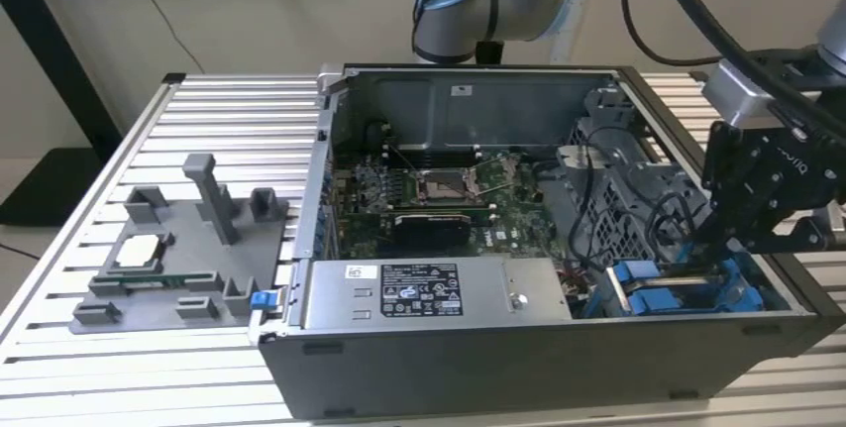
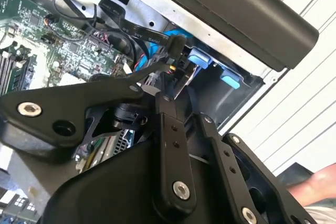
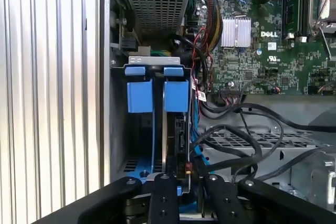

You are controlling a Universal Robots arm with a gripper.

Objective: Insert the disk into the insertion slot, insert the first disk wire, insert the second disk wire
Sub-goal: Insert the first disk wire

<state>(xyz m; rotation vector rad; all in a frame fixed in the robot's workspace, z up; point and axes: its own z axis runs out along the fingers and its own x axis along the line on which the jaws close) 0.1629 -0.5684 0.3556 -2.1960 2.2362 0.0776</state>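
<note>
Black end effector (image 3: pixel 187 181), on an arm (image 1: pixel 463 13) coming steeply down at the exterior view's right into the open computer case (image 1: pixel 529 373), hangs close to the disk (image 3: pixel 176 95), whose blue carrier sits in the insertion slot (image 3: pixel 154 60); if it grips anything, I cannot tell.

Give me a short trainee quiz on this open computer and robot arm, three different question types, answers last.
1. True or false: the gripper hangs over the table, outside the computer case.
2. What lies on the table at the exterior view's left of the case? A grey parts tray, B keyboard, C monitor.
3. In the first wrist view, how many blue tabs sit side by side on the drive cage?
Key: 1 false; 2 A; 3 two.
</note>
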